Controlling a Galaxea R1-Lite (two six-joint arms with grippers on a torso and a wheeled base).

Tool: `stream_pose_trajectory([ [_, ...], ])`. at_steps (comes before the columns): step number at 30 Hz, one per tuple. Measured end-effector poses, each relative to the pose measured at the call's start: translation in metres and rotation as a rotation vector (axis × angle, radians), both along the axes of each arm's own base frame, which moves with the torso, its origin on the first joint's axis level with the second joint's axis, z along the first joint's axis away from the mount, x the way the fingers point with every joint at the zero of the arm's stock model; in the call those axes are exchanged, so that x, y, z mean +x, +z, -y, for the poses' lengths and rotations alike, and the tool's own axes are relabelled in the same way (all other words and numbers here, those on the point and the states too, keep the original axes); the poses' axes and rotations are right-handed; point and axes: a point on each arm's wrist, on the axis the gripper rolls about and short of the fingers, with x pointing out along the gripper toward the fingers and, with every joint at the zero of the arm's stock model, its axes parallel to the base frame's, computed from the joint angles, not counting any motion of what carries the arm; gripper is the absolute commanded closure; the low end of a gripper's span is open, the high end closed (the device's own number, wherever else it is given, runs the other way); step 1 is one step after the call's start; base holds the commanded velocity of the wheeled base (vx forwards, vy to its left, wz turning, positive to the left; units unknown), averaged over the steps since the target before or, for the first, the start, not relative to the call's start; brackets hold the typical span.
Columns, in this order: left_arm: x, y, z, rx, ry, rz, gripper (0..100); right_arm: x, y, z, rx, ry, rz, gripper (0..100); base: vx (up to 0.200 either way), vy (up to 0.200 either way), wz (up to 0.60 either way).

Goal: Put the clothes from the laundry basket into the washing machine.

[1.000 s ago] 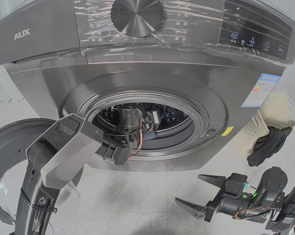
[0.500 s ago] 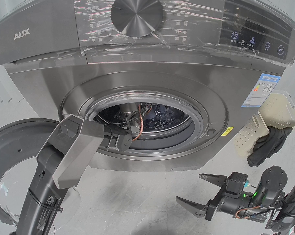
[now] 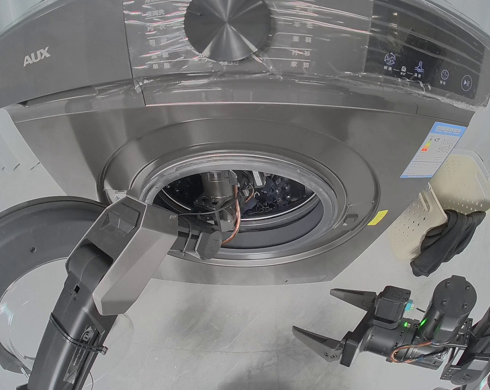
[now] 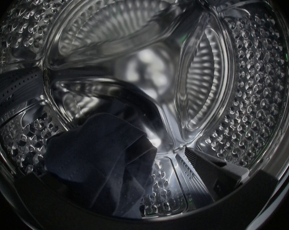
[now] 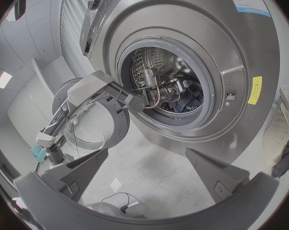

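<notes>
Dark cloth (image 4: 99, 163) lies in the drum (image 4: 246, 80), door (image 3: 17, 255) open.

The washing machine (image 3: 256, 125) has its door (image 3: 17, 245) open at its left and the laundry basket (image 3: 467, 182) at its right, a garment (image 3: 445, 239) hanging over the basket's rim. Another garment (image 4: 99, 157) lies in the drum (image 4: 253, 80), beside the left tool (image 5: 184, 84). The right tool (image 3: 313, 312) is before the machine, below the basket

The left arm (image 3: 123, 250) is slanting up from the lower left of the head view toward mid-frame, its wrist (image 3: 218, 190) pointing away and the left gripper (image 5: 184, 84) spreading wide, while the right arm (image 3: 451, 310) is hanging at lower right, the right gripper (image 3: 313, 312) gaping leftward, holding nothing.
</notes>
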Motion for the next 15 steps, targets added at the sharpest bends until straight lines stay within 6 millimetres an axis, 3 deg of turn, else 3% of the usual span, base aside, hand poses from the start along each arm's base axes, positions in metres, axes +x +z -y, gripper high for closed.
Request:
stream_pose_trajectory([
  [6,-0.011,-0.009,0.003,0.043,-0.022,-0.064,0,0.001,0.0,0.0,-0.002,-0.003,-0.002,0,0.0,0.0,0.0],
  [11,-0.035,-0.022,0.004,0.121,-0.064,-0.172,0,0.001,-0.001,0.001,-0.003,-0.008,-0.002,0,0.0,0.0,0.0],
  [15,-0.053,-0.022,0.0,0.184,-0.084,-0.215,0,0.002,-0.001,0.002,-0.004,-0.01,-0.002,0,0.0,0.0,0.0],
])
